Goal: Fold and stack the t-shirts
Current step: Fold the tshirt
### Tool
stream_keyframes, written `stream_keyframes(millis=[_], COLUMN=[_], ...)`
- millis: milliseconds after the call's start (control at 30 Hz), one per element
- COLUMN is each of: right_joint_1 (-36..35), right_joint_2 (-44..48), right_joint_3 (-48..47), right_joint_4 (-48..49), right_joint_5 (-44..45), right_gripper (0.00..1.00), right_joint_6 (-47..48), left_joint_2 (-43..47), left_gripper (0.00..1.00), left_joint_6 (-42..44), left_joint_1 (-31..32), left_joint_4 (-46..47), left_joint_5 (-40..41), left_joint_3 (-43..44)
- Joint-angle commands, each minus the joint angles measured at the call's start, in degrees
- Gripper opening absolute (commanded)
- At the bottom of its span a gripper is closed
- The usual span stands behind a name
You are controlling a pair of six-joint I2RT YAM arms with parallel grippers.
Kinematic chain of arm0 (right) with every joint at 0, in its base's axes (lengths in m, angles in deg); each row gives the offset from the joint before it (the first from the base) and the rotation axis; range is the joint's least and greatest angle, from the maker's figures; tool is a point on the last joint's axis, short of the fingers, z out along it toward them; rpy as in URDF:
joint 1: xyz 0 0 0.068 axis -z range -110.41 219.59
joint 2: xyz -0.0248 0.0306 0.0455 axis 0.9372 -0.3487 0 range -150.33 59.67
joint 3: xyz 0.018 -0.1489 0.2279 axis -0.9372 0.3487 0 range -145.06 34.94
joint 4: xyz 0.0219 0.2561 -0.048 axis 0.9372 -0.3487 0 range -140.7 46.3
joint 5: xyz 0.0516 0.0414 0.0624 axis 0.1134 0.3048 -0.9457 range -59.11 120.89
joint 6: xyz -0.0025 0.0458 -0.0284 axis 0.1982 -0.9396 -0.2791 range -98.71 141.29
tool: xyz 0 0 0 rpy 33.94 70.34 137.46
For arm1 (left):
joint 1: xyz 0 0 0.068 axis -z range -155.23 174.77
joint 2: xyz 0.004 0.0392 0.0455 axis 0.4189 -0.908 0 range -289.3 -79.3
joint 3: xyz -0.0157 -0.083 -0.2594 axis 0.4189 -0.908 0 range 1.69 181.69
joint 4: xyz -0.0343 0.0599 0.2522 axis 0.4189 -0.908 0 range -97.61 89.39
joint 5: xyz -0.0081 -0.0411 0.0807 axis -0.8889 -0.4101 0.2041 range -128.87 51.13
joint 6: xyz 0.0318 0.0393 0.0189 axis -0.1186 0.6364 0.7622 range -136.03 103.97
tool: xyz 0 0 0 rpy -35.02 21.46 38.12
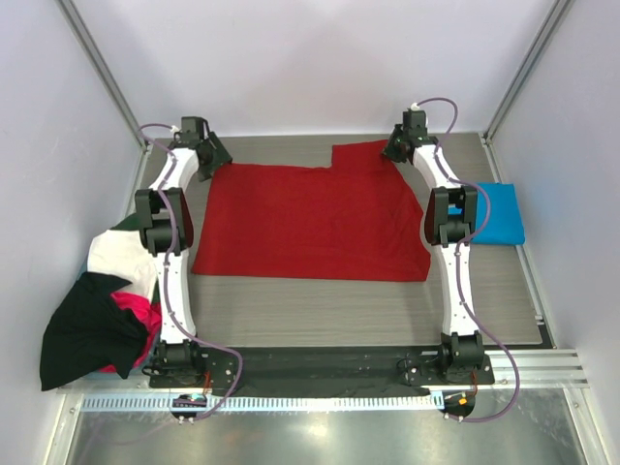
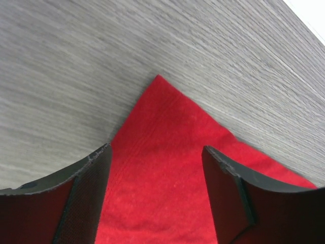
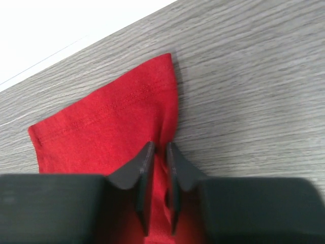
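Note:
A deep red t-shirt [image 1: 310,223] lies spread flat in the middle of the table. My left gripper [image 1: 215,160] is at its far left corner, jaws open and standing on either side of the cloth corner [image 2: 167,132]. In the left wrist view, the left gripper [image 2: 156,152] has nothing pinched between its fingers [image 2: 86,198]. My right gripper [image 1: 395,150] is at the far right sleeve [image 3: 111,127]. There the right gripper [image 3: 159,150] is shut on a raised fold of the red cloth. A folded bright blue t-shirt [image 1: 499,215] lies at the right edge.
A heap of shirts hangs over the table's left edge: black [image 1: 87,329], white [image 1: 121,254] and magenta [image 1: 140,315]. Bare grey table [image 1: 320,310] runs between the red shirt and the arm bases. White walls close in the far side and both sides.

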Motion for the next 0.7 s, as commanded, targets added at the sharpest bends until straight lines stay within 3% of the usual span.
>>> stream_keyframes(millis=[0, 33, 133, 533, 667], right_joint_1=[-0.4, -0.4, -0.3, -0.4, -0.5], right_joint_2=[-0.8, -0.8, -0.3, 0.7, 1.4], right_joint_3=[-2.5, -2.5, -2.4, -2.0, -1.3], right_joint_4=[-1.7, -1.7, -1.6, -1.0, -0.7], right_joint_5=[1.5, 1.5, 1.3, -0.8, -1.4], right_gripper=[0.19, 0.12, 0.03, 0.01, 0.01], right_joint_6=[1.0, 1.1, 1.4, 1.7, 2.1], left_joint_2=[-2.1, -2.6, -4.5, -9.0, -11.3], left_gripper=[0.72, 0.71, 0.68, 0.64, 0.54], left_joint_6=[1.6, 1.6, 1.5, 4.7, 5.0], left_joint_1=[-0.4, -0.4, -0.5, -0.5, -0.4], left_joint_4=[-2.2, -2.4, -3.2, -5.0, -7.0], left_joint_5=[-0.9, -0.8, -0.5, 3.2, 2.0], left_joint_3=[4.6, 5.4, 8.1, 14.5, 18.2])
